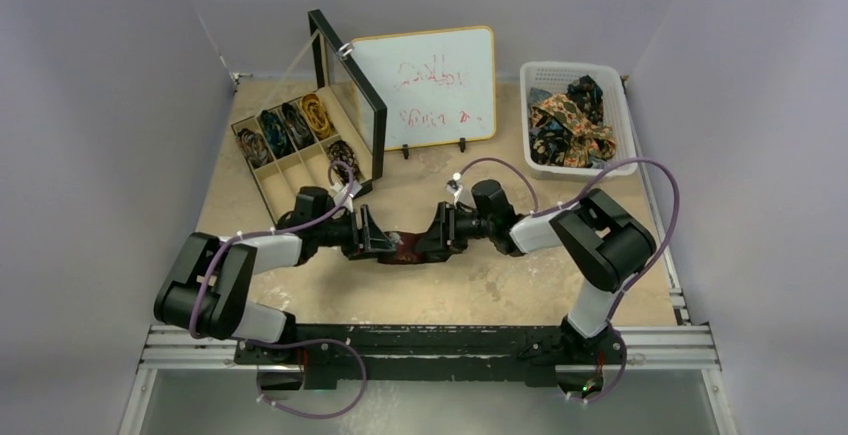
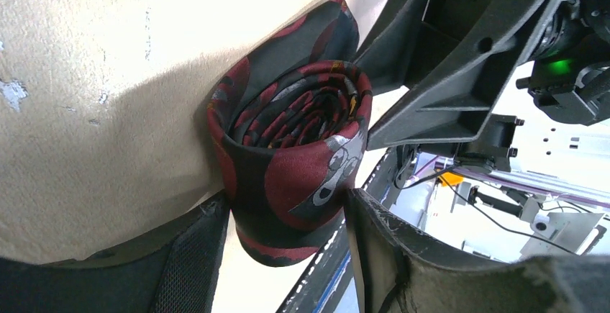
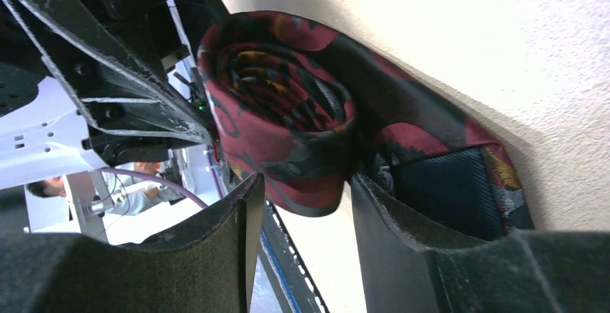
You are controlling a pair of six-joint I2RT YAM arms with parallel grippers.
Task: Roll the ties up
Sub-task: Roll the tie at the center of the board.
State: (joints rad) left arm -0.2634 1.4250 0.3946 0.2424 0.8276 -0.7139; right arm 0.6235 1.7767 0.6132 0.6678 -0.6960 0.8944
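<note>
A dark maroon tie (image 1: 405,252) lies mid-table, wound into a coil, between my two grippers. In the left wrist view the coil (image 2: 295,147) stands on edge. My left gripper (image 2: 284,201) is half open around its lower part, and both fingers press the fabric. In the right wrist view the same coil (image 3: 288,104) sits between the jaws of my right gripper (image 3: 306,180), which is open with thin gaps at each finger. The tie's loose wide end (image 3: 460,183) lies flat on the table beside the right finger. My left gripper (image 1: 378,240) and right gripper (image 1: 432,235) face each other.
A wooden compartment box (image 1: 262,190) with its lid raised stands at the back left and holds several rolled ties (image 1: 290,125). A whiteboard (image 1: 425,87) stands at the back centre. A white basket (image 1: 545,75) of loose ties (image 1: 570,120) is at the back right.
</note>
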